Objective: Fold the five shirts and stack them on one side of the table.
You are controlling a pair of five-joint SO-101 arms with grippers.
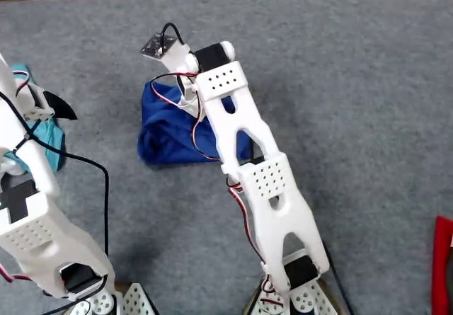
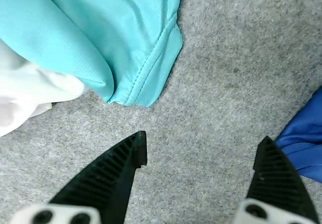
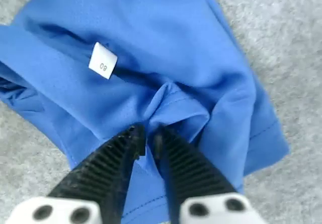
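Note:
A crumpled blue shirt (image 1: 166, 134) lies left of the table's middle. My right gripper (image 3: 149, 133) is over its far side, shut on a raised fold of the blue shirt (image 3: 166, 48), close to a small white label (image 3: 102, 60). In the high view the right gripper (image 1: 185, 94) sits at the shirt's upper edge. A turquoise shirt (image 1: 48, 141) lies bunched at the table's left edge, under the left arm. My left gripper (image 2: 203, 148) hangs open over bare carpet just short of the turquoise shirt's hem (image 2: 146, 78), with nothing between its fingers.
White cloth (image 2: 25, 98) lies against the turquoise shirt. A red garment (image 1: 444, 265) pokes in at the right edge. The table top (image 1: 354, 81) is grey carpet. A corner of the blue shirt (image 2: 304, 143) shows beside the left gripper.

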